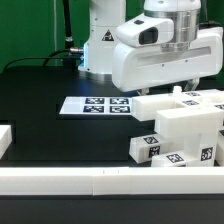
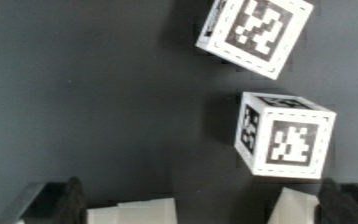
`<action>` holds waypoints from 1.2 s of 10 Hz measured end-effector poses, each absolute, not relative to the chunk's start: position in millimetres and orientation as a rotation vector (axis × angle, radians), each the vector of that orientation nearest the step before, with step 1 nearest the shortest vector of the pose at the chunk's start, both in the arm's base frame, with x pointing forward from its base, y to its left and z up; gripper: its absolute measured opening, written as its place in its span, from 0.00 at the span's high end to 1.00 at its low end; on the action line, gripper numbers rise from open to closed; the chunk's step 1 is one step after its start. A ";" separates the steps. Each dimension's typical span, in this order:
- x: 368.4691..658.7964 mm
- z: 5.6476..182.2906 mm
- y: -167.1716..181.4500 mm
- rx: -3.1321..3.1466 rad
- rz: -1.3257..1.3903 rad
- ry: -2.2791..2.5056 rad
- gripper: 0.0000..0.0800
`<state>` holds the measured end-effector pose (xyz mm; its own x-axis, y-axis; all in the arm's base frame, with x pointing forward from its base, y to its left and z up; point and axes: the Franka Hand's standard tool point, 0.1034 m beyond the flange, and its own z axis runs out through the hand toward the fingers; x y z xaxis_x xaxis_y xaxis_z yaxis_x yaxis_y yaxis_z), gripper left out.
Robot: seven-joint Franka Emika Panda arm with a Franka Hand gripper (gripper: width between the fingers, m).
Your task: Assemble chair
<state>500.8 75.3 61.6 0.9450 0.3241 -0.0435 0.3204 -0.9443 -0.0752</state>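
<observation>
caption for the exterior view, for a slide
Panda arm above tagged white chair parts on a black table, marker board lying flat beside them.

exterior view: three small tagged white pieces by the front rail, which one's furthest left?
The tagged piece at the left corner of the big block. The other two lie further toward the exterior view's right, in front of that block.

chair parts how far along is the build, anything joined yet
Done: nothing looks joined; the chunky white plastic tagged chair parts sit clustered, apparently loose. In hand: nothing; the open two-finger gripper hovers over a tagged white block. Left: all the joining.
</observation>
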 end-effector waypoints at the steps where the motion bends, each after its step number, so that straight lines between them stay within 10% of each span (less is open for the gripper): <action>1: 499.4 60.9 77.6 -3.038 0.082 -0.483 0.19; 12: 477.4 36.2 116.4 -3.068 0.090 -0.490 0.19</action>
